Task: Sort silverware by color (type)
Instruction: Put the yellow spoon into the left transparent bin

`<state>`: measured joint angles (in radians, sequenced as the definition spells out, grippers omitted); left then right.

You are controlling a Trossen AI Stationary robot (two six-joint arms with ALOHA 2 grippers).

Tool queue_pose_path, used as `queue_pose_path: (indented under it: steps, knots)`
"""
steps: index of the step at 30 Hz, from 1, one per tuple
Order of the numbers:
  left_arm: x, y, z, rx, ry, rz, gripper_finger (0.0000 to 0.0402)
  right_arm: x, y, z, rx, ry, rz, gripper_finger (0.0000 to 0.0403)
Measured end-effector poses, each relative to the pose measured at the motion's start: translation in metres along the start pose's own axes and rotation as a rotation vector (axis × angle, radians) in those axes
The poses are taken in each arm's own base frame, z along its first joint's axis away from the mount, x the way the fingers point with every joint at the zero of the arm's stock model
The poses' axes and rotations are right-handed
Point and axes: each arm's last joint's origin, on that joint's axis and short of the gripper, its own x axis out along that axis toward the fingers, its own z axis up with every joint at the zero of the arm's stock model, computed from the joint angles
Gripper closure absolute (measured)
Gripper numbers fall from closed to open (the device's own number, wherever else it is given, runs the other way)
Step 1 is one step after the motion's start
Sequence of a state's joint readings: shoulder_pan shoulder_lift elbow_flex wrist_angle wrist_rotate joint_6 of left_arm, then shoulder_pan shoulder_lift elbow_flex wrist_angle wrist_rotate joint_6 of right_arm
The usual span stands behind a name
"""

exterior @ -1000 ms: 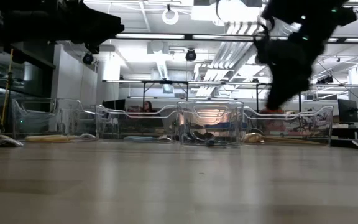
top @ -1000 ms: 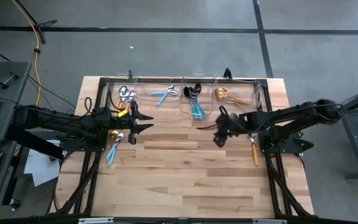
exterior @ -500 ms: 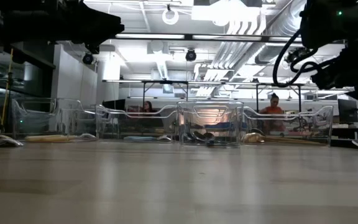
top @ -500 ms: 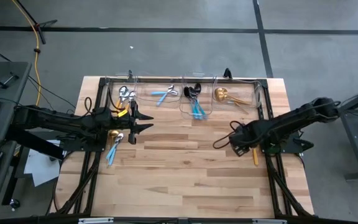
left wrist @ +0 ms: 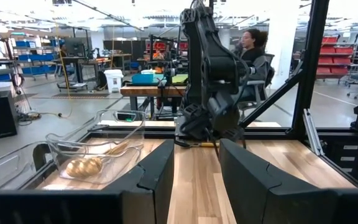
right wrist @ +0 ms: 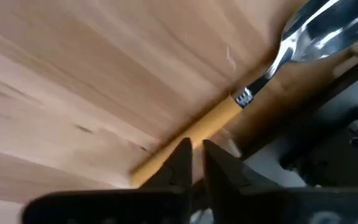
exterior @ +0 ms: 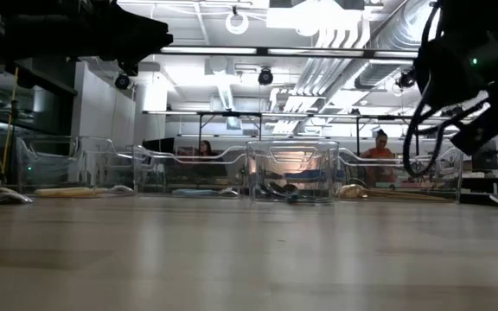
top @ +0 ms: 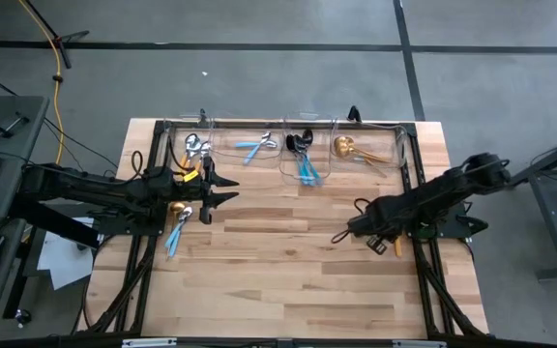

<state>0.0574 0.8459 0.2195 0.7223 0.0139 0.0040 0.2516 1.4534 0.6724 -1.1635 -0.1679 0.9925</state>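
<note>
Right gripper [right wrist: 192,152] has dropped, fingers closed around the orange-handled spoon [right wrist: 229,112].

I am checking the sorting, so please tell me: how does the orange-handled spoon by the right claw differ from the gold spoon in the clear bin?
The orange-handled silver spoon lies on the bare wooden table, while the all-gold spoon sits in a clear plastic bin. The first has two colours, the second one. The right claw is at the orange handle; nothing touches the gold one. Both are spoons lying flat.

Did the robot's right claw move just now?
Yes. In the high view the right claw moved away from the clear bins, toward the table's right edge, down onto the orange-handled spoon.
</note>
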Motion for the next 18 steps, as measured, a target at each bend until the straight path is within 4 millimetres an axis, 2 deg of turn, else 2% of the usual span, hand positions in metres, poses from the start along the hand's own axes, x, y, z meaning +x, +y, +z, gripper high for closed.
queue_pose_path:
  steps: [2, 5, 8, 18]
  knots:
    - [0.0, 0.0, 0.0, 0.0, 0.0, 0.0, 0.0282, 0.003, 0.001, 0.001, -0.048, 0.026, -0.021, 0.0394]
    - [0.0, 0.0, 0.0, 0.0, 0.0, 0.0, 0.0282, 0.006, 0.002, 0.002, -0.099, 0.063, -0.046, 0.0388]
    - [0.0, 0.0, 0.0, 0.0, 0.0, 0.0, 0.0282, 0.012, 0.004, 0.004, -0.138, 0.098, -0.087, 0.04]
    - [0.0, 0.0, 0.0, 0.0, 0.0, 0.0, 0.0282, 0.03, 0.008, 0.013, -0.172, 0.149, -0.241, 0.0402]
